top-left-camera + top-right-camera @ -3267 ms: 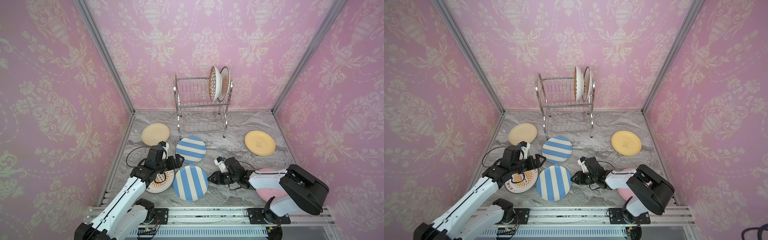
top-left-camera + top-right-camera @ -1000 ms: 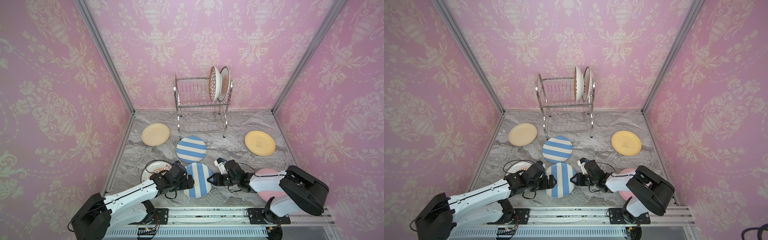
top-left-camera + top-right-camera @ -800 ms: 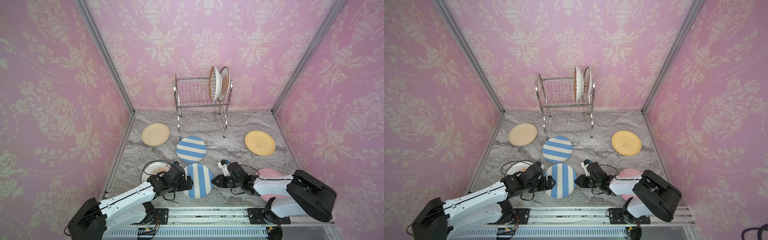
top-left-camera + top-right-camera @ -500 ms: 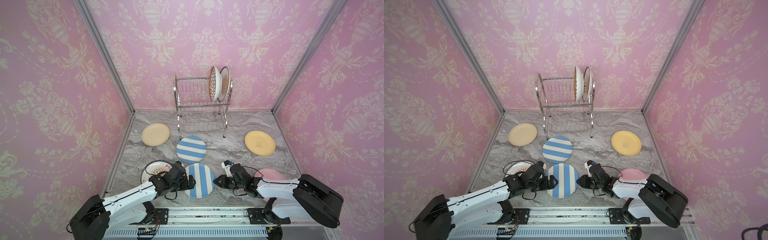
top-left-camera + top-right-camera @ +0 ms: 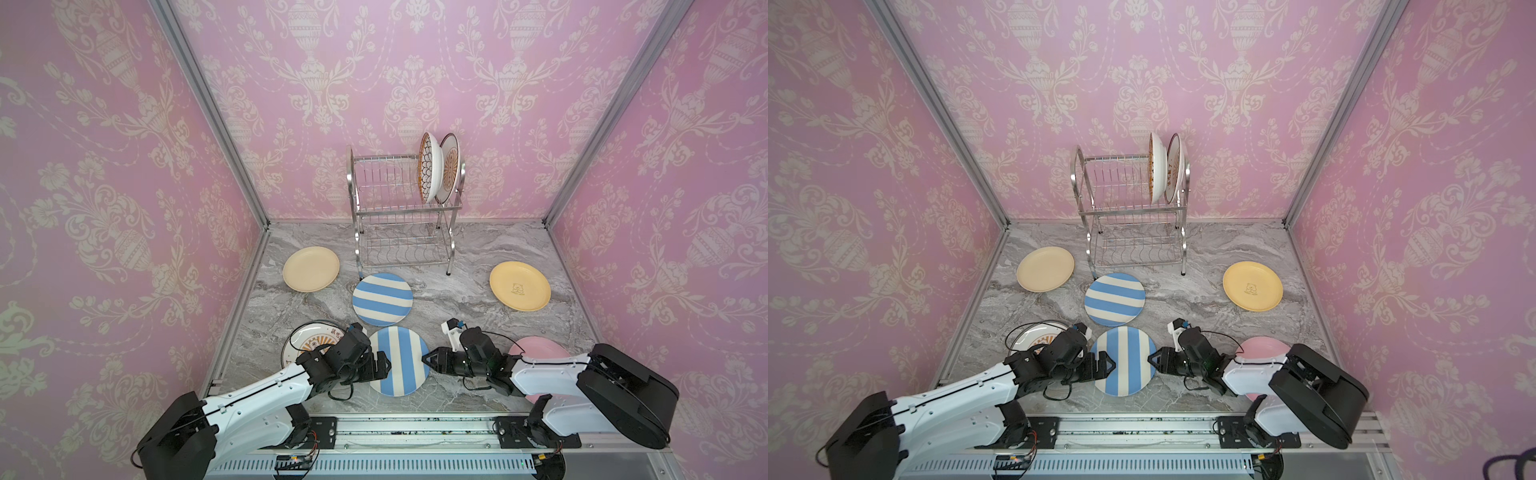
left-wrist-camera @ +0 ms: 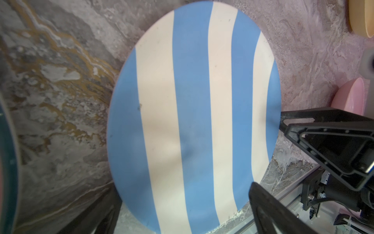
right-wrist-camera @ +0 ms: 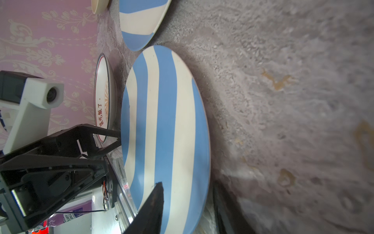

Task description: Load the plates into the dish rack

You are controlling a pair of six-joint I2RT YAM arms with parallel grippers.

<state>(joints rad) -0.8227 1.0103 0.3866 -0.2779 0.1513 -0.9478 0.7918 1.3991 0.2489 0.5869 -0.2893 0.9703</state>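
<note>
The right arm hides much of the pink plate (image 5: 540, 349) (rim showing).

A staged robot test cell: pink wallpaper panels (image 5: 374, 83) in aluminium framing (image 5: 208, 112), marble-print floor (image 5: 465, 299), arms on a rail (image 5: 415, 428).

From my station both top views came through bright and evenly lit, with only soft shadows under the dish rack (image 5: 401, 216) and glints on its wire. Straight wall rails splayed toward the frame corners, typical wide-angle stretch. In the left wrist view the striped plate (image 6: 194, 121) was sharp while the lower corners went dark and blurred. The right wrist view smeared the marble floor (image 7: 303, 121) at the right edge.
</note>
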